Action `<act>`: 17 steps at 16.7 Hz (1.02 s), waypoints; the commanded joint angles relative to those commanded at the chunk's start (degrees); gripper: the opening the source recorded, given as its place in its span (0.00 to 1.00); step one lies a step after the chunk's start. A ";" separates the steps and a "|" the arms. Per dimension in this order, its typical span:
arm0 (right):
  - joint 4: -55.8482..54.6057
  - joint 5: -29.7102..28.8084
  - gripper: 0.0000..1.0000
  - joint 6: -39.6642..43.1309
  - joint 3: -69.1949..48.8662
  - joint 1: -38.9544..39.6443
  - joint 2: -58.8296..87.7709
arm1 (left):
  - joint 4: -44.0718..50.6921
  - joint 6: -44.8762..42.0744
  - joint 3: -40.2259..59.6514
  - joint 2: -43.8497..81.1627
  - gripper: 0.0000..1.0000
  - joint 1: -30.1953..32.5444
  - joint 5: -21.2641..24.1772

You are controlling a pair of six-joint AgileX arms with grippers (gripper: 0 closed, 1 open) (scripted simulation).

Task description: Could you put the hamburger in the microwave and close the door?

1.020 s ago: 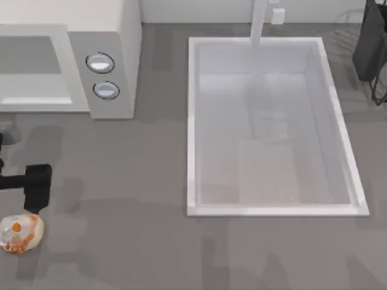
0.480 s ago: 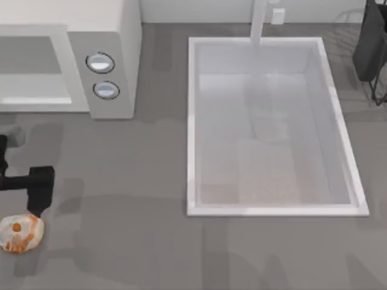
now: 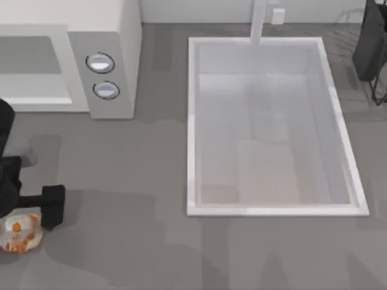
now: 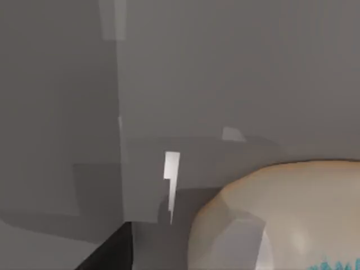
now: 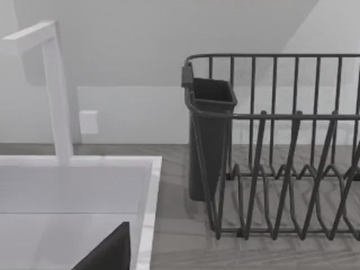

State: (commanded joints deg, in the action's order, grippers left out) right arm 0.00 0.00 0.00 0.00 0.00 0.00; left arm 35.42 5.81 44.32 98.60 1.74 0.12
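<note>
Since the hamburger is basically round, it has no real long axis or pointing direction; it just sits flat on the counter at the near left corner, pale bun with orange-brown patches on top. From the left wrist view the bun bulges up close, and there's a bit of teal marking at its lower edge, too cut off to read.

My left gripper is right over it, one dark finger just beside the bun's right edge. Can't tell how the jaws stand, wide or narrow.

Further back on the left is the microwave, off-white, grey cavity exposed, with two silver-rimmed dials stacked on its side panel. No readable labels on it.

A white sink takes up the middle-right of the counter, faucet at its far rim. Right arm is out of the top view, its wrist view looking at a dark dish rack with a cutlery cup.
</note>
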 joint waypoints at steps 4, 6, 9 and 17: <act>0.00 0.00 1.00 0.00 0.00 0.00 0.00 | -1.34 -0.01 -0.75 0.89 1.00 0.01 0.00; 0.00 0.00 1.00 0.00 0.00 0.00 0.00 | -1.34 -0.01 -0.75 0.89 0.92 0.01 0.00; 0.00 0.00 1.00 0.00 0.00 0.00 0.00 | -1.34 -0.01 -0.75 0.89 0.70 0.01 0.00; 0.00 0.00 1.00 0.00 0.00 0.00 0.00 | -1.34 -0.01 -0.75 0.89 0.10 0.01 0.00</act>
State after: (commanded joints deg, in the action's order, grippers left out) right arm 0.00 0.00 0.00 0.00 0.00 0.00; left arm 34.09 5.80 43.57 99.50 1.74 0.12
